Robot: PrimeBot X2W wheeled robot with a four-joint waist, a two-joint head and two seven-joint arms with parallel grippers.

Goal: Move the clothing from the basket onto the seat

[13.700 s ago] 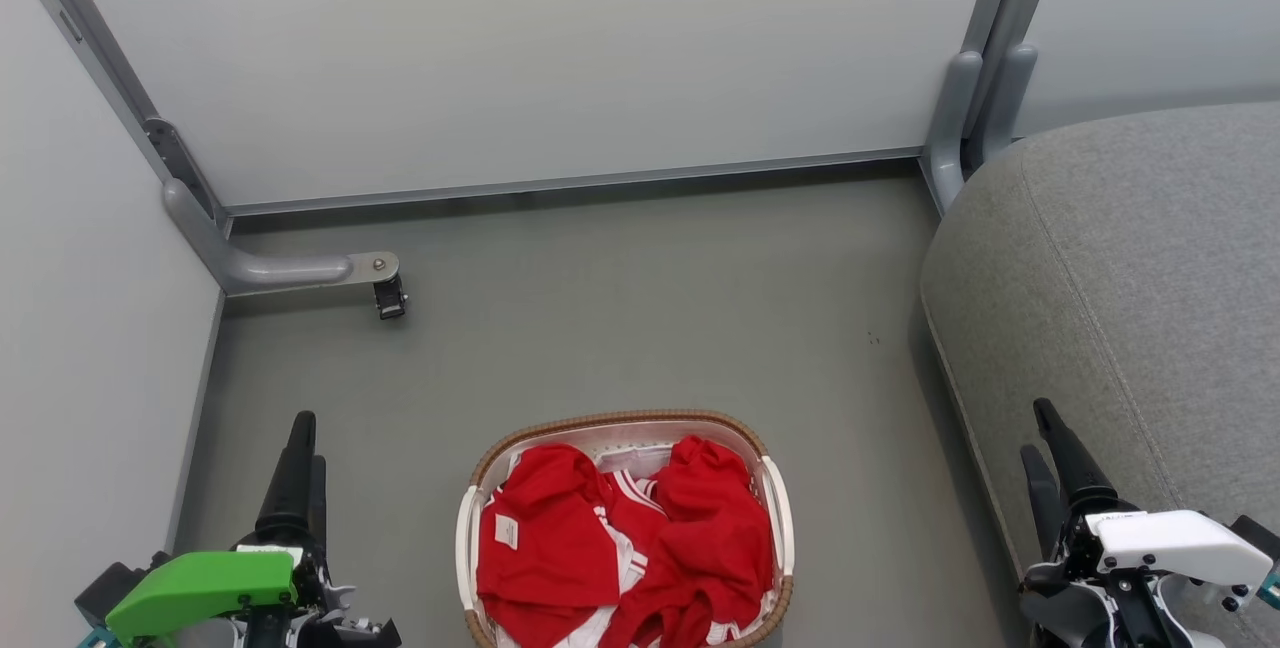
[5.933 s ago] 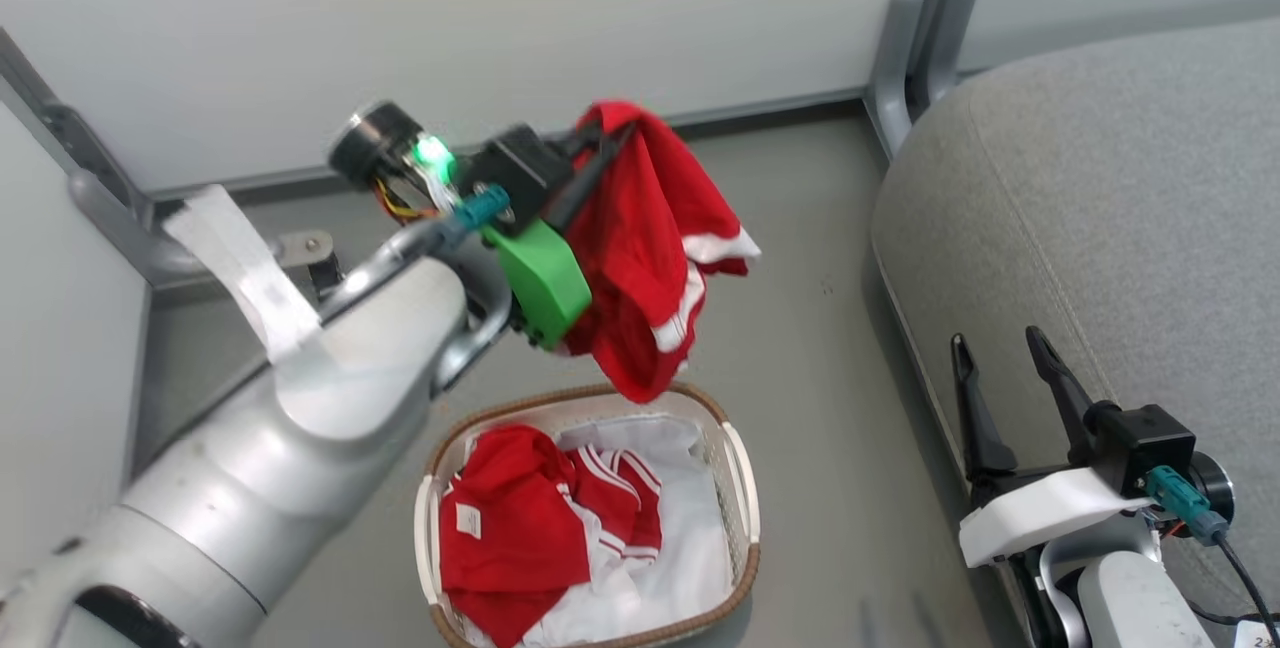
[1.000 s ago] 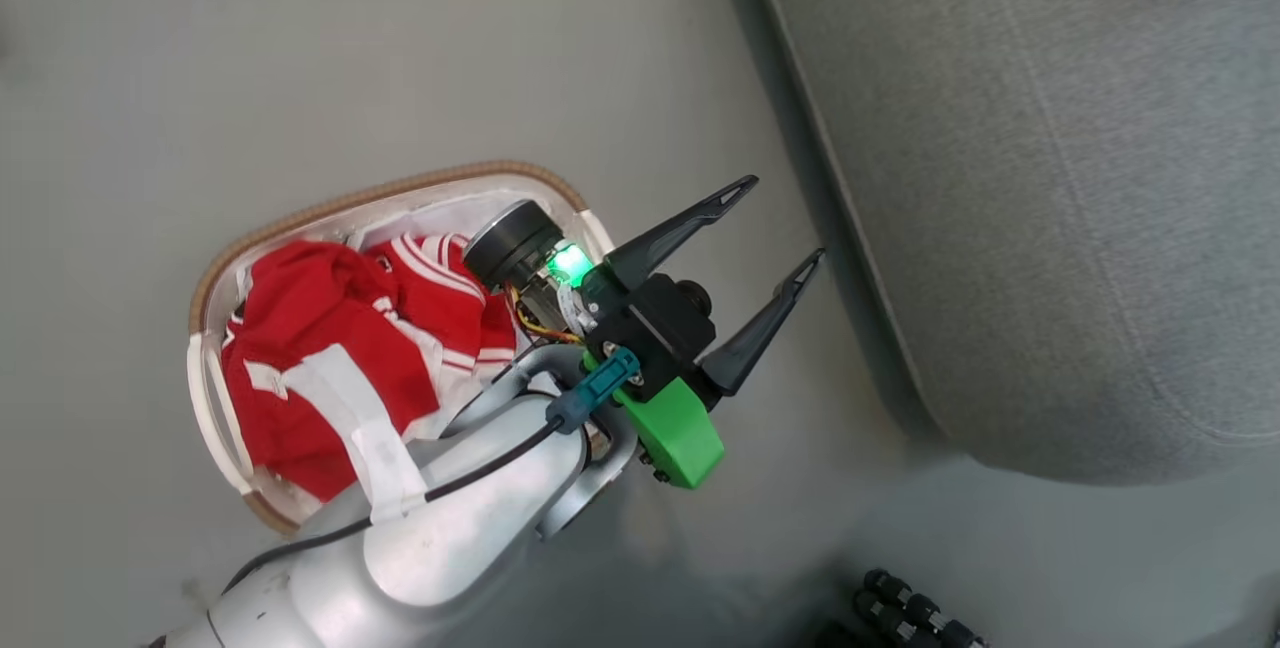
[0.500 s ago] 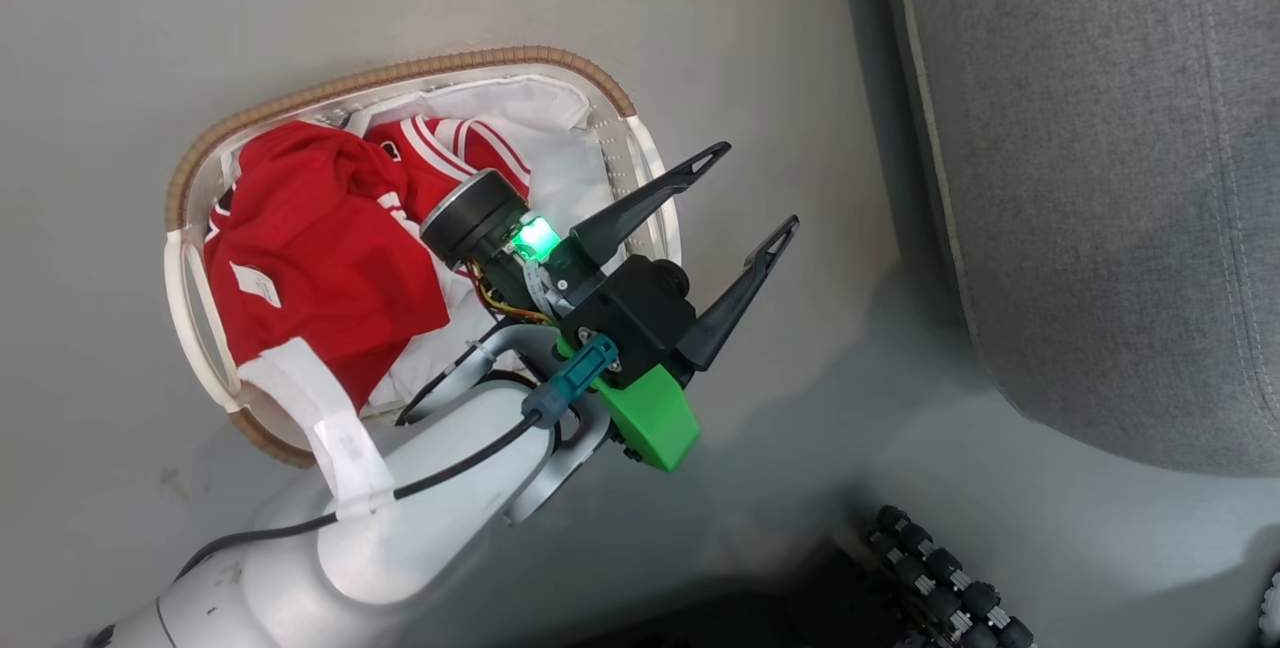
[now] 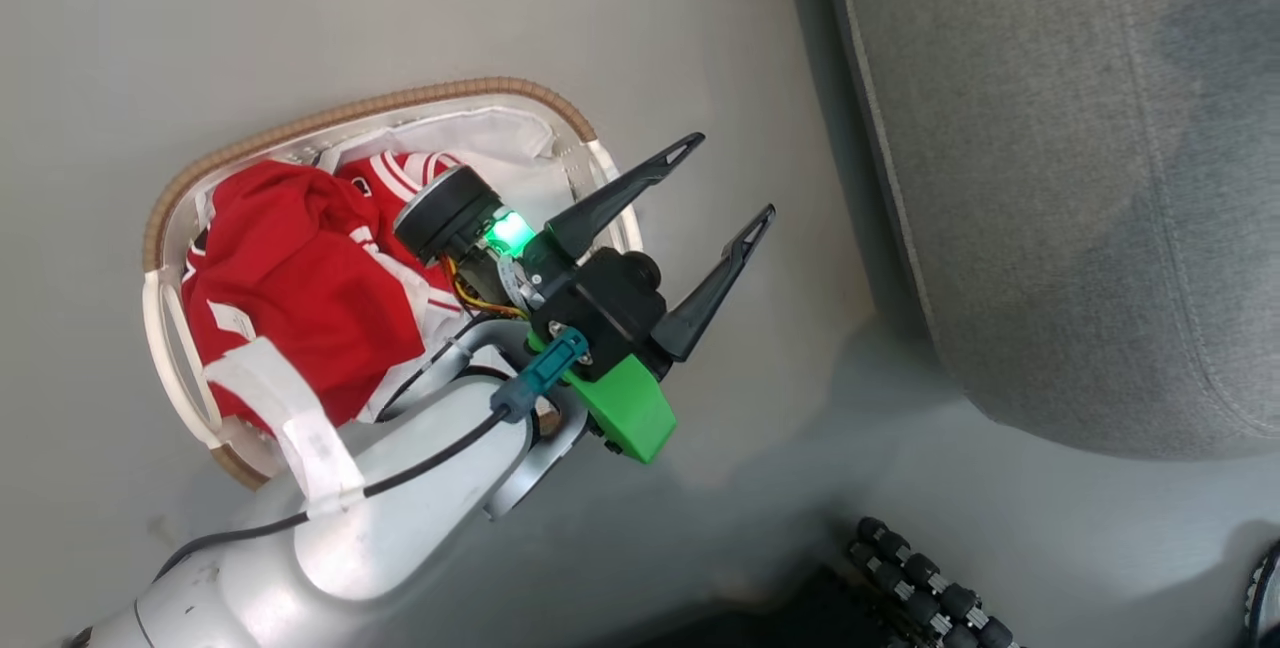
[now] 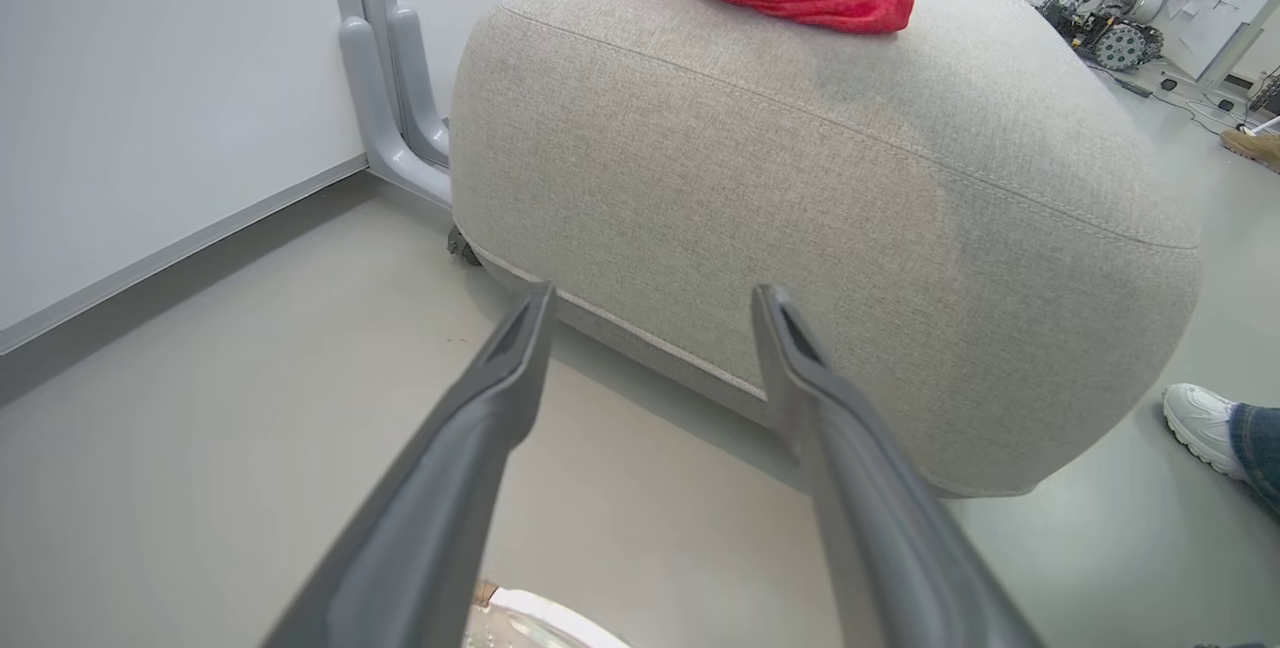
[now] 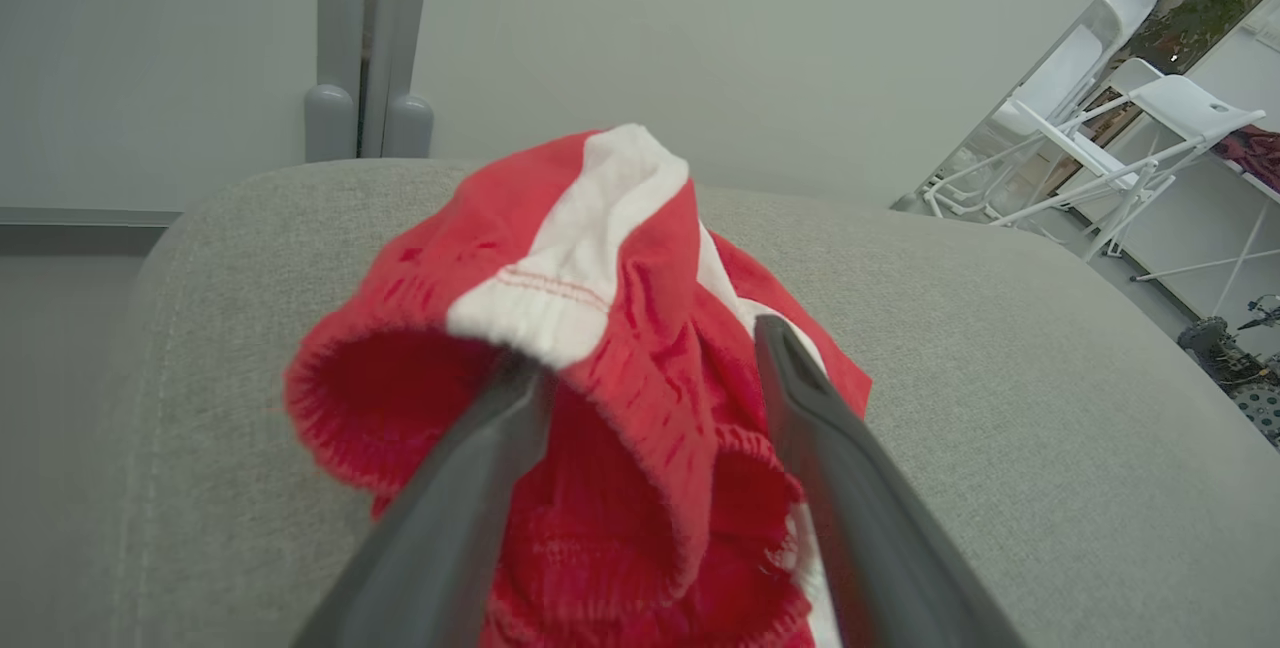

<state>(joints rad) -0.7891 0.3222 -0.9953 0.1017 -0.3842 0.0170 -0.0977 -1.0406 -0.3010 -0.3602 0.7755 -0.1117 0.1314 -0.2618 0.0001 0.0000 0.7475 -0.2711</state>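
**One garment (image 7: pixel 600 258) on the seat (image 7: pixel 1000 358), more in the basket (image 5: pixel 350 113)**

The right gripper (image 7: pixel 650 348) is seen spread wide, with a red, white-trimmed garment lying loose between its fingers on the seat. The left gripper (image 5: pixel 728 178) is held open and empty, between basket and seat. More red clothing (image 5: pixel 300 298) is heaped in the basket. It is judged light and limp; a raised fold is best pinched.

One red garment (image 7: pixel 620 258) has left the basket (image 5: pixel 330 118) and now lies on top of the seat (image 6: pixel 800 178), uncovering white lining (image 5: pixel 500 143) at the basket's seat-side end. The left gripper (image 5: pixel 728 176), earlier clamped on that garment and raised, is now spread and empty near the basket rim. The right gripper (image 7: pixel 648 348) has gone from beside the seat to over it, its fingers apart astride the garment.
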